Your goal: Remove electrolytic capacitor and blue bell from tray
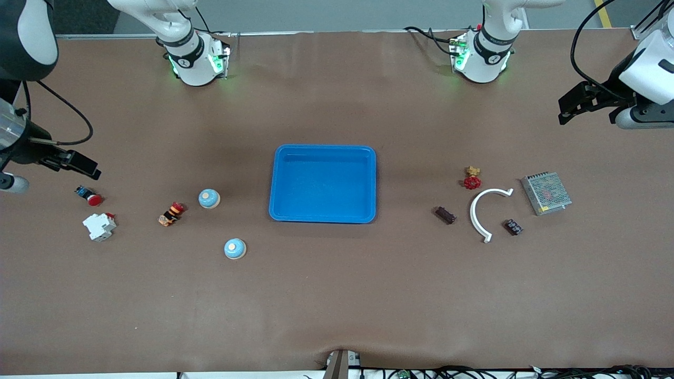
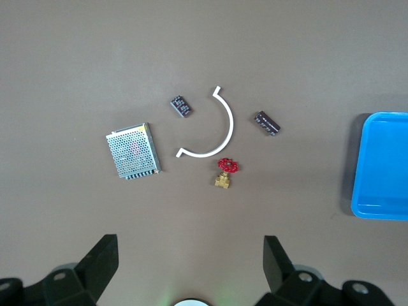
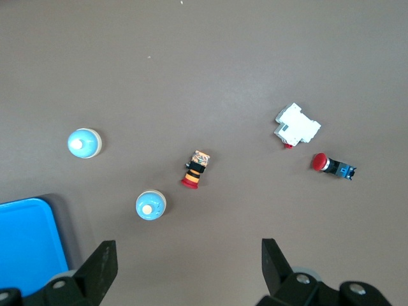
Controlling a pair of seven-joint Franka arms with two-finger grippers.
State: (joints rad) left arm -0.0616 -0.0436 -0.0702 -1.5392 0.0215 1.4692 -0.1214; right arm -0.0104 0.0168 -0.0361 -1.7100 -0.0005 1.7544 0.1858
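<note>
Lying clear of pincers (image 1: 79,164): bells (image 1: 209,198), capacitors (image 1: 445,215).

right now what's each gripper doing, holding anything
Left gripper: open, empty, above the table near the metal power supply.
Right gripper: open, empty, above the red push button.

- The 2 arms rise from bases at the 12 o'clock edge of the table in the front view, each swung out to its own end.
- Left gripper (image 1: 587,108) hangs in the air at about 3 o'clock in the front view, over bare tabletop at the left arm's end; its fingers (image 2: 102,261) stand wide apart with nothing between them.
- Right gripper (image 1: 73,164) hangs at about 9 o'clock, over the right arm's end; its fingers (image 3: 275,264) are spread apart, holding nothing.
</note>
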